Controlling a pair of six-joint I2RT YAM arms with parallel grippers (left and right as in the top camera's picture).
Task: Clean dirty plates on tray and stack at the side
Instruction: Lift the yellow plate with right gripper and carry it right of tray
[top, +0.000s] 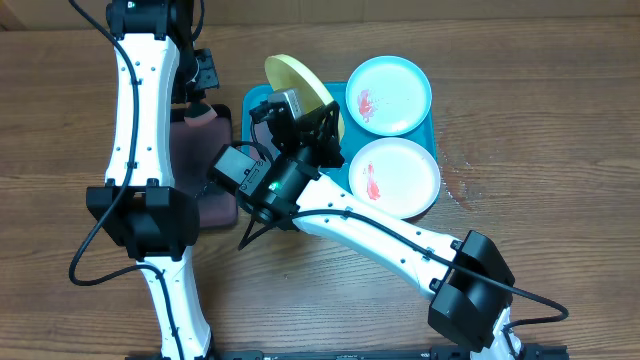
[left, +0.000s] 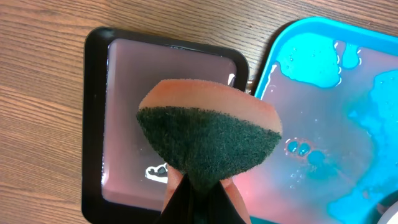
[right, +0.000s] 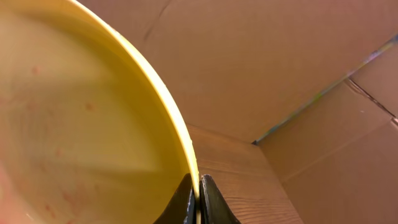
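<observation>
Yellow-green plate (top: 297, 82) is held on edge over the tray's (top: 253, 102) left end, rim clamped betw. right gripper (right: 199, 194) fingers. Sponge (left: 208, 134) is pinched in left gripper (left: 198, 190), just left of the tray. Plate should be kept steady & angled; scrub face pressed lightly so rim isn't levered out.

Yellow plate (right: 93, 124) cut off in R wrist view; tray (top: 255, 100) partly under R arm (top: 380, 230).
</observation>
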